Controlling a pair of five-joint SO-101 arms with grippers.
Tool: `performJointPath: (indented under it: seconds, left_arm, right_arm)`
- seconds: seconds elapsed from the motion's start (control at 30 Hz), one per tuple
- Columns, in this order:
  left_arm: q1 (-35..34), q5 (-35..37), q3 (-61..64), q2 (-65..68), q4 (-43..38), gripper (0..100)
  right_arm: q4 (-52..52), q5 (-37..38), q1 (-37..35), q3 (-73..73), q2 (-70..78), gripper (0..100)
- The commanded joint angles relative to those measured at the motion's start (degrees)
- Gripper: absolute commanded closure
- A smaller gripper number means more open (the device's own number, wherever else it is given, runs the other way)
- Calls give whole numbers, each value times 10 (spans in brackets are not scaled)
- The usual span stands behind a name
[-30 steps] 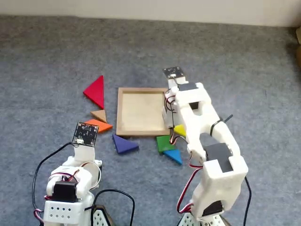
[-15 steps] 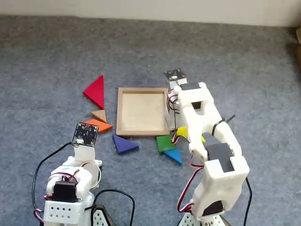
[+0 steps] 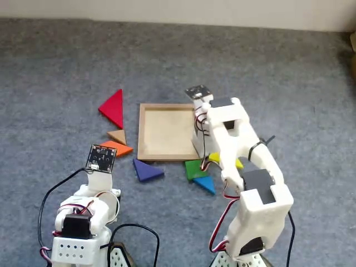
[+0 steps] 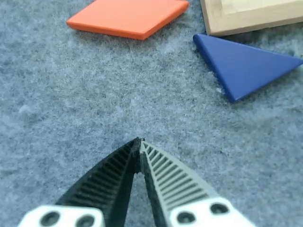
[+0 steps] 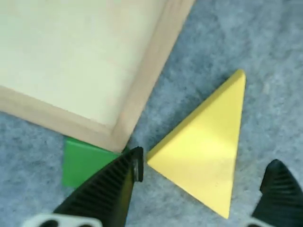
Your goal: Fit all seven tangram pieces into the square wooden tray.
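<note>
On the grey carpet (image 3: 67, 61): tray (image 3: 141, 133), all seven pieces outside it. Yellow triangle (image 5: 203, 161) lies just off one corner, between the wide-open fingers of the right gripper (image 5: 207, 166). Green piece (image 5: 83, 163) sits against the same corner, light blue triangle (image 3: 206, 183) beside it. Dark blue triangle (image 4: 244, 66), orange piece (image 4: 128, 16), tan triangle (image 3: 118, 135) and red triangle (image 3: 114, 108) lie on the opposite side. Left gripper (image 4: 140, 144) is closed, holding nothing, over carpet.
</note>
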Motion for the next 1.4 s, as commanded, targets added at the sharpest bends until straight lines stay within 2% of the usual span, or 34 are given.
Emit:
performJointPath:
  seconds: [0.0,0.4,0.7,0.93,1.37]
  left_arm:
    - [-7,-1,11,-12,3,995]
    - [-7,-1,11,-12,3,995]
    - [-7,-1,11,-12,3,995]
    - [-7,-1,11,-12,3,995]
    - [-7,-1,11,-12,3,995]
  right_arm:
    - [9,13,-11,0,-7,623]
    - [3,38,-2,32,-6,623]
    - [-51,37,1,36,-6,624]
    - [-51,37,1,36,-6,724]
    - [-28,41,25,33,-6,724]
